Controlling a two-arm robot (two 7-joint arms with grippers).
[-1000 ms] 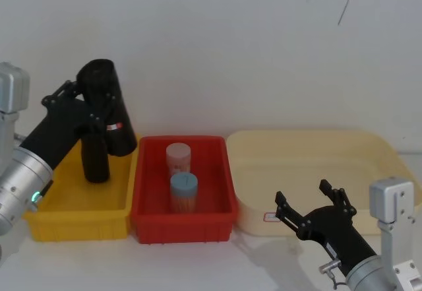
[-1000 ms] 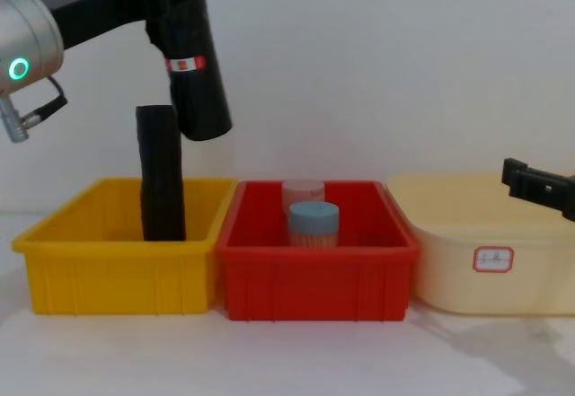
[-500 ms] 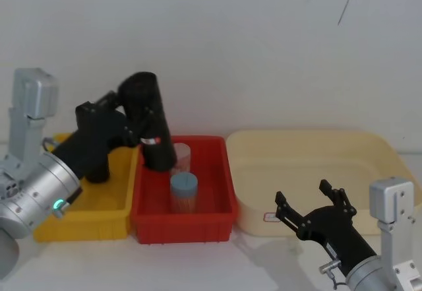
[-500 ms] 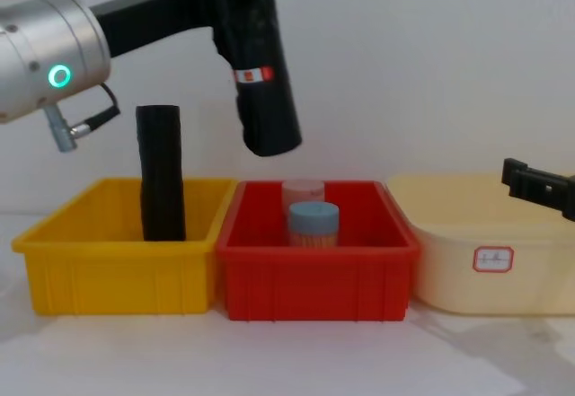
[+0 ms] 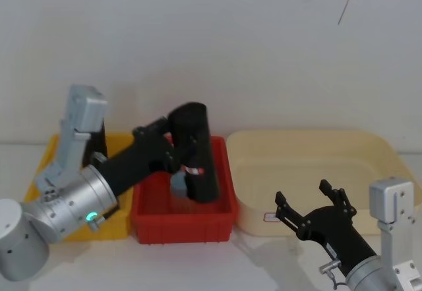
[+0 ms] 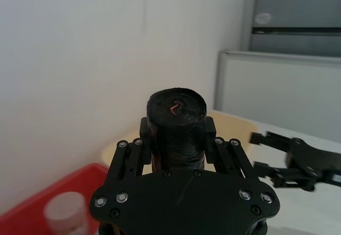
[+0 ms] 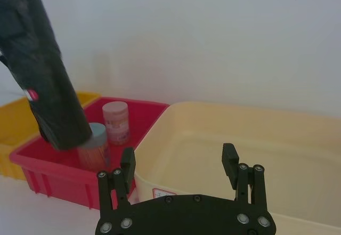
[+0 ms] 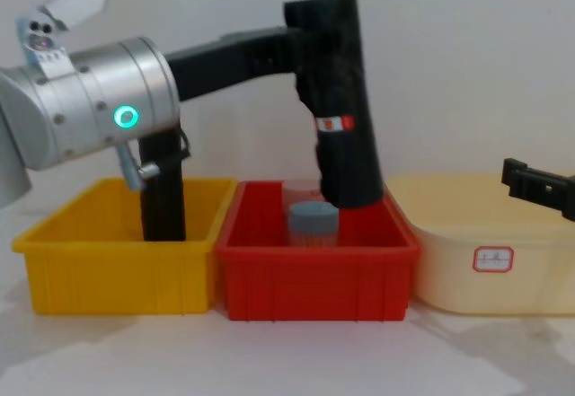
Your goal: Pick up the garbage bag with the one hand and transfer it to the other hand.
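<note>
Three bins stand in a row on the white surface (image 8: 269,360): a yellow bin (image 8: 117,279) on the robot's left, a red bin (image 8: 314,284) in the middle and a cream tub (image 8: 449,279) on the right, each touching or just beside its neighbour. The left pincer (image 8: 301,55), on a long black wrist joined to a silver arm (image 8: 81,113) with a green ring (image 8: 126,117), is clamped around the upper part of the garbage bag (image 8: 340,100) and holds it in the air over the red bin. The bag is tilted, its top leaning toward the robot's left and its lower end toward the right, and its white-and-red label band (image 8: 334,124) sits about halfway down. That lower end hangs just beside a blue-lidded jar (image 8: 314,224) standing in the red bin; it may be brushing the jar, but the views do not settle it. A pink jar (image 7: 116,120) stands behind the blue one in the same bin. A plain black roll (image 8: 162,207) stands upright in the yellow bin. The right pincer (image 5: 303,197) hovers low at the front of the cream tub, well apart from the bag, with its fingers spread wide and nothing between them.
</note>
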